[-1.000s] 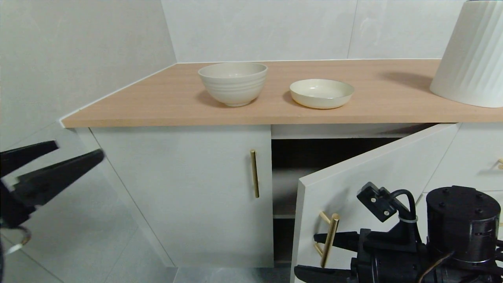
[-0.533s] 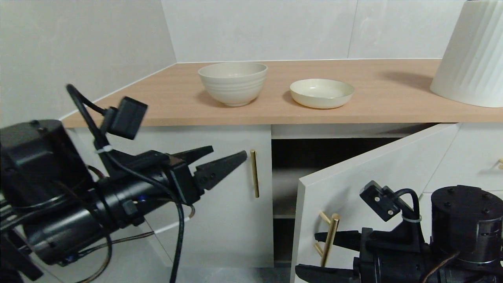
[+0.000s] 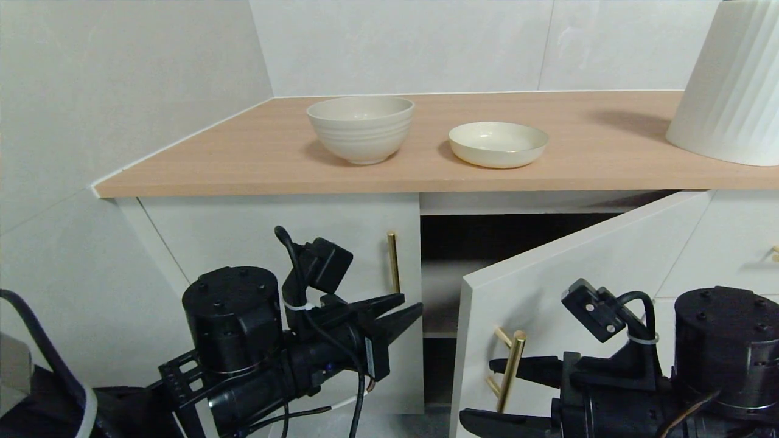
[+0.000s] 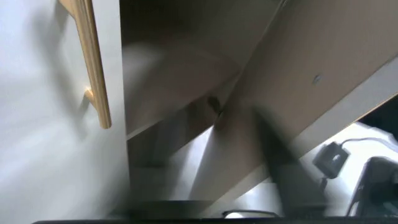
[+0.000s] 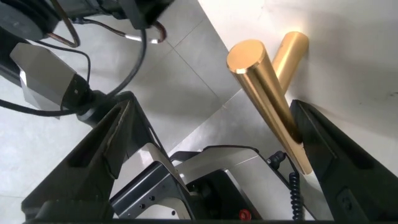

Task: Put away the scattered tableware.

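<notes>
The left gripper (image 3: pixel 412 302), fingers closing, has dropped from mid-left to lower centre, near the closed door's handle (image 3: pixel 394 261). The right gripper (image 3: pixel 475 390) stays spread around the open door's handle (image 3: pixel 510 368). Bowl (image 3: pixel 361 128) and dish (image 3: pixel 498 143) sit upper centre on the counter (image 3: pixel 243 164).

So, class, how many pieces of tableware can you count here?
2: a deep bowl on the countertop, and a shallow dish to its right, apart from it. The open cupboard's dark inside may hide more.
</notes>
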